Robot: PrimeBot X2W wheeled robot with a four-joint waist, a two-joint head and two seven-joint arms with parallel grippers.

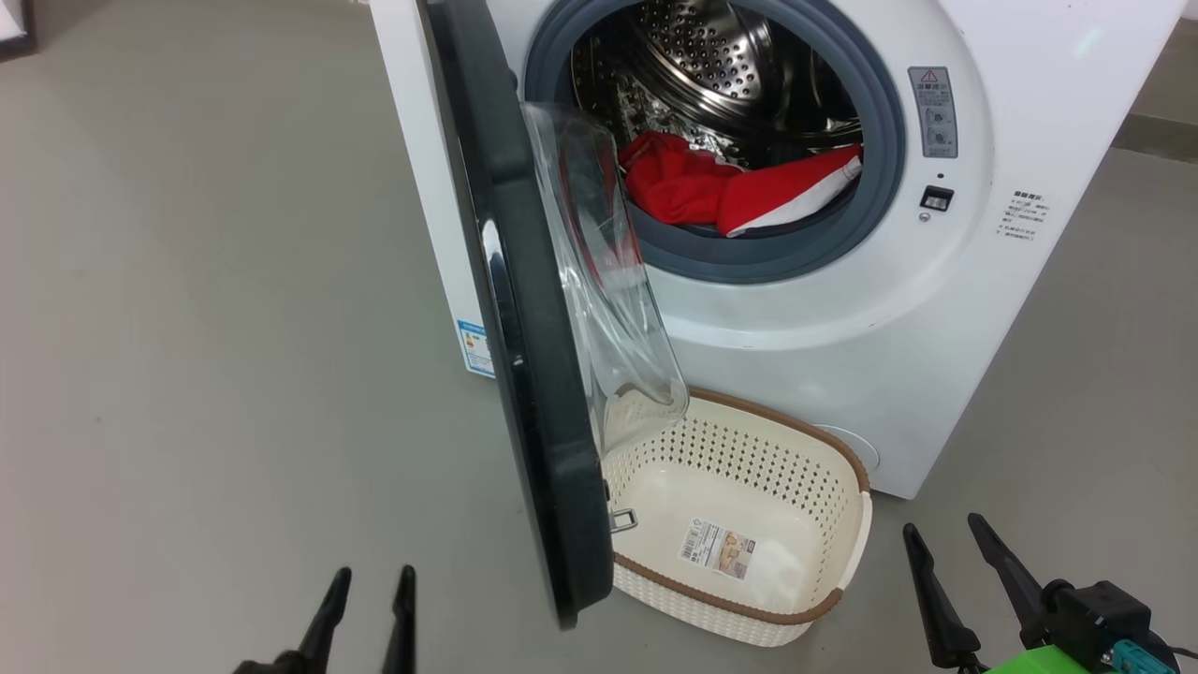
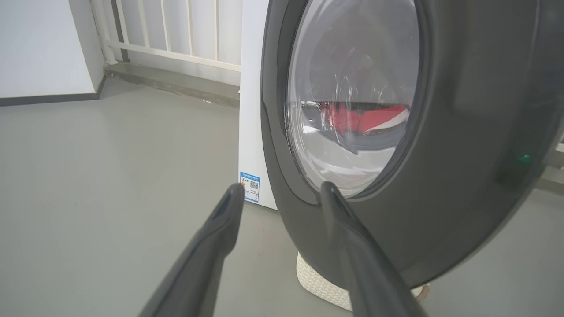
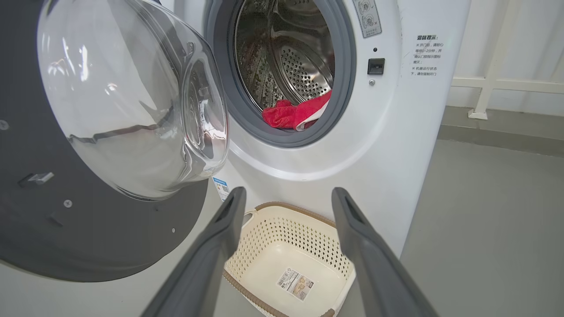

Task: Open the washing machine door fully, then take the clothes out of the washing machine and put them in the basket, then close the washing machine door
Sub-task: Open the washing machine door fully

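Open washing machine door (image 1: 538, 393), clothes (image 1: 693, 187) inside
It juts over one end of the basket (image 1: 749, 449); the clothes lie at the mouth of the washing machine (image 1: 842, 318); left gripper (image 1: 374, 571) and right gripper (image 1: 942, 524) spread, empty.

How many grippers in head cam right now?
2. Left gripper at lower left, near the bottom of the washing machine door; right gripper at lower right, beside the basket. Both open, empty.

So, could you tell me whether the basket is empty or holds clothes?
Empty: the basket holds just its paper label; the clothes lie inside the washing machine.
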